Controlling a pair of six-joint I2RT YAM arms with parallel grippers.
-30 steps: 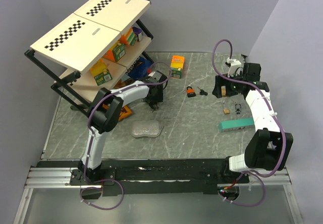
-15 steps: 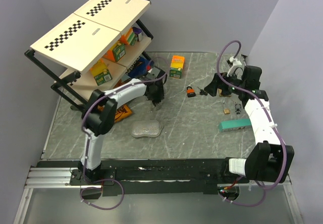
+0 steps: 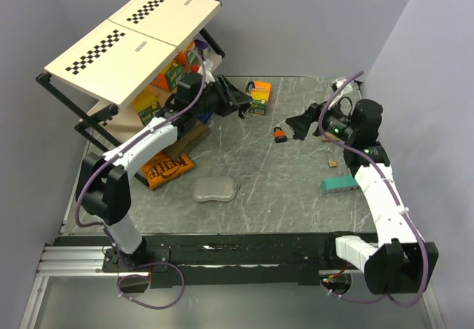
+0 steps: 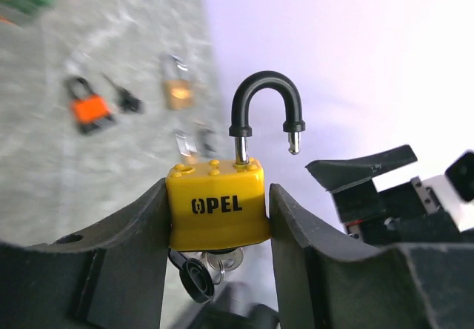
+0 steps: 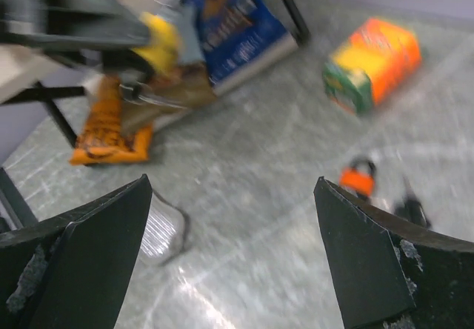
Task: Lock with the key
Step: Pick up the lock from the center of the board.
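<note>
My left gripper [image 4: 217, 195] is shut on a yellow OPEL padlock [image 4: 216, 203], held upright off the table. Its black shackle [image 4: 263, 99] stands open. A black-headed key [image 4: 194, 278] sticks out of the lock's underside. In the top view the left gripper [image 3: 238, 101] is raised near the shelf rack. My right gripper [image 3: 298, 125] is open and empty, raised above the table and facing left. Its wrist view [image 5: 232, 188] shows the yellow padlock [image 5: 159, 44] as a blur at the upper left.
An orange padlock [image 3: 279, 133] and a black key [image 3: 295, 134] lie on the table between the grippers. A brass padlock [image 3: 333, 163] and a teal box [image 3: 341, 184] lie at the right. A shelf rack [image 3: 133, 40], orange-green box [image 3: 259, 95], orange snack bag [image 3: 164, 167] and clear package [image 3: 215, 190] are around.
My left arm has lifted off the table and swung back toward the rack with the yellow padlock. My right gripper has moved left and risen, turning toward the left arm.
</note>
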